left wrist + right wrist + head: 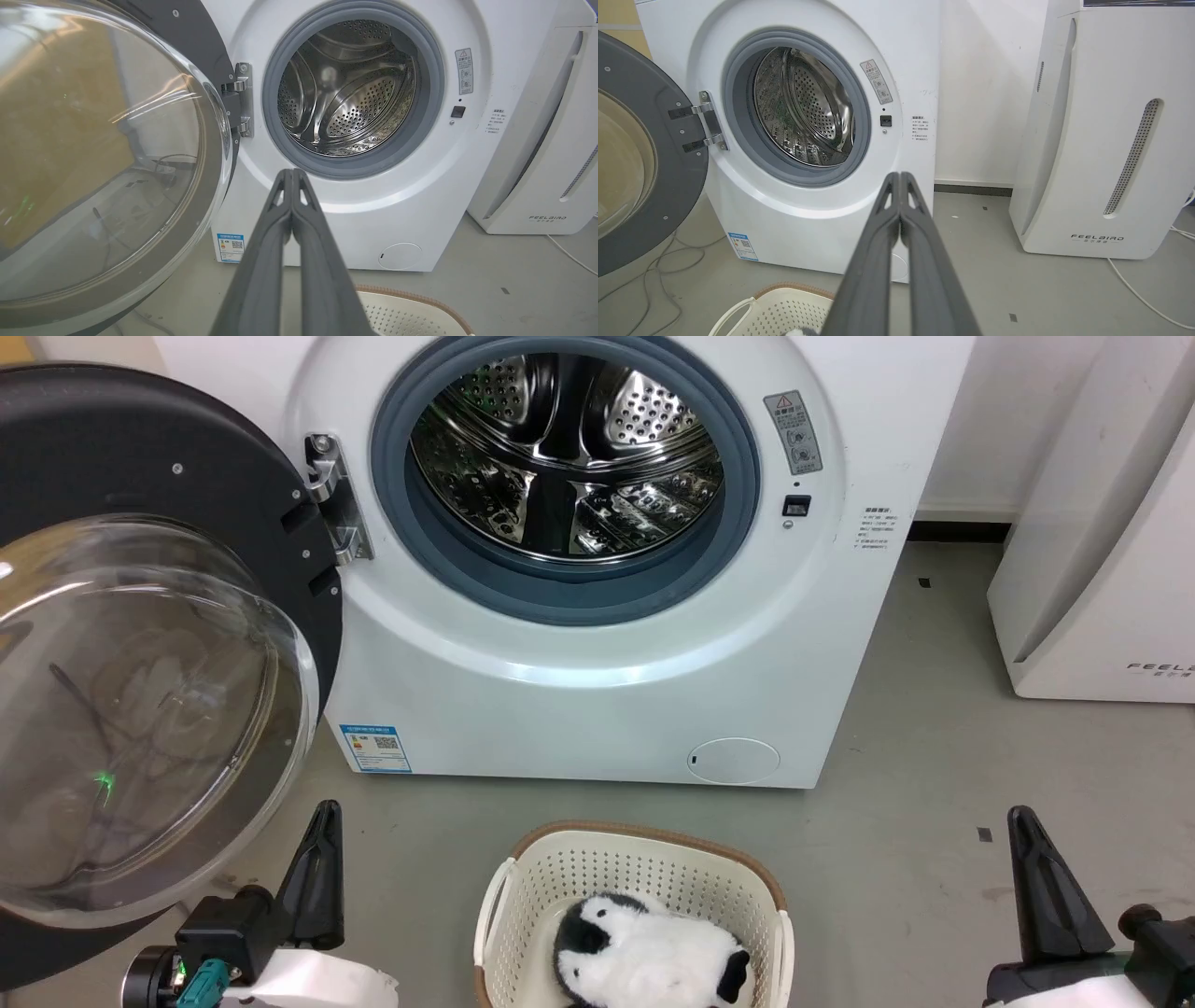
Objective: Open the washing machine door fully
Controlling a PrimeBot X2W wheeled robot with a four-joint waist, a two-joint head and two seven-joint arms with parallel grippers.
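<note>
Nearest, the left end effector [326,814] and the right end effector [1023,818] sit low at either side, each with its two dark fingers pressed fully together and nothing between them. Between them on the grey floor [934,784] stands a cream perforated laundry basket [653,873] with a brown rim, and in it lies a black-and-white plush toy [644,957]. Just above the left end effector hangs the washing machine door [140,439], swung wide out to the machine's left on its metal hinge [336,499]. It is a broad black disc whose clear glass bowl bulges towards the camera. Behind the basket stands the washing machine [607,709], white, with a blue label sticker [375,749] and a small round flap [733,761] low on its front. A grey rubber gasket [569,602] rings its bare perforated steel drum [569,448]. Farther right stands a white appliance [1102,569].
</note>
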